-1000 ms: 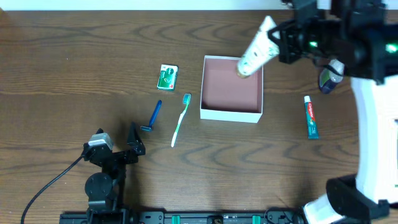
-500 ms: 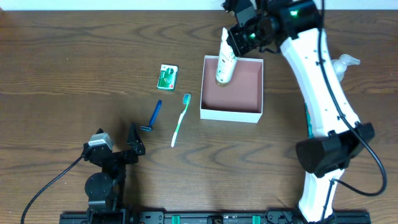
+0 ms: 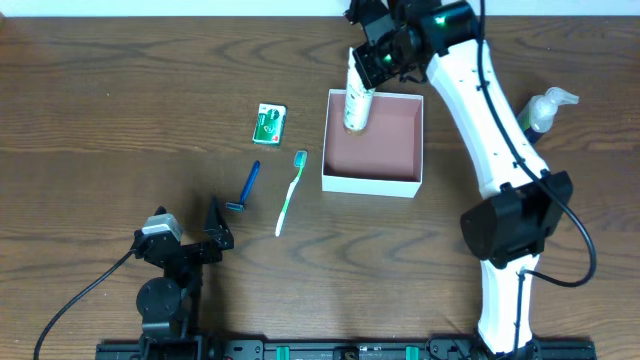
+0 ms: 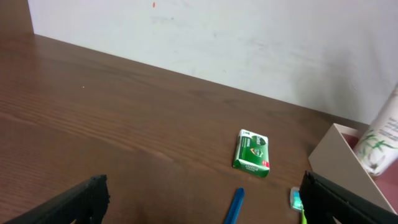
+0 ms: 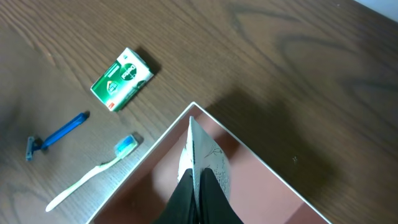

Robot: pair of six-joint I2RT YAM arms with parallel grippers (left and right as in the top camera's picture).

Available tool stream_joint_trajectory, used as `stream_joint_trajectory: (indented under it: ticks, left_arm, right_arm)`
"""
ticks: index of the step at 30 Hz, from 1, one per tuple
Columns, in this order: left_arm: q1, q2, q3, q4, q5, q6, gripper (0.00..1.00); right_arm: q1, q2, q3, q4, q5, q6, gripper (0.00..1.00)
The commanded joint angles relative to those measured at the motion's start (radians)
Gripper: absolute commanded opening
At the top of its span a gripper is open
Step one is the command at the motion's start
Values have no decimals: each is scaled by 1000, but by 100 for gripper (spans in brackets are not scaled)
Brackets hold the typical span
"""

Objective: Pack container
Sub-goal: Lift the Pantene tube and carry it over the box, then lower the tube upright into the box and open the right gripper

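Observation:
The container [image 3: 372,182] is a square white-walled box with a pink-brown inside at the table's middle. My right gripper [image 3: 378,60] is shut on the flat crimped end of a white tube [image 3: 357,103] and holds it over the container's far left corner, cap end down inside the box. The tube [image 5: 202,158] and container wall [image 5: 155,146] also show in the right wrist view, with my gripper [image 5: 198,186] pinching the tube. My left gripper [image 3: 205,235] rests open and empty near the front left; its fingers [image 4: 199,199] frame the left wrist view.
A green box [image 3: 269,123], a blue razor [image 3: 246,186] and a green-white toothbrush [image 3: 290,192] lie left of the container. A pump bottle [image 3: 543,108] stands at the right, behind the right arm. They also show in the right wrist view: box [image 5: 122,79], razor [image 5: 56,134], toothbrush [image 5: 93,174].
My right arm has swung left across the container with the tube, from its far right corner to its far left corner, and lowered the cap end into the box. The left arm has not moved.

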Motion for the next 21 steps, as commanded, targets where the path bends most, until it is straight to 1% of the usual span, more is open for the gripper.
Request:
stream_joint_trajectory:
  ticks: [1,8,21]
  left_arm:
    - [4,-5,-29,-18,3,6,98]
    - [4,-5,-29,-18,3,6,98]
    - [4,-5,-29,-18,3,6,98]
  right_arm:
    - [30,6,12,25,-13,14,2]
    - [52,16,12,41,32,21,2]
    - [53,16,12,40,31,22,1]
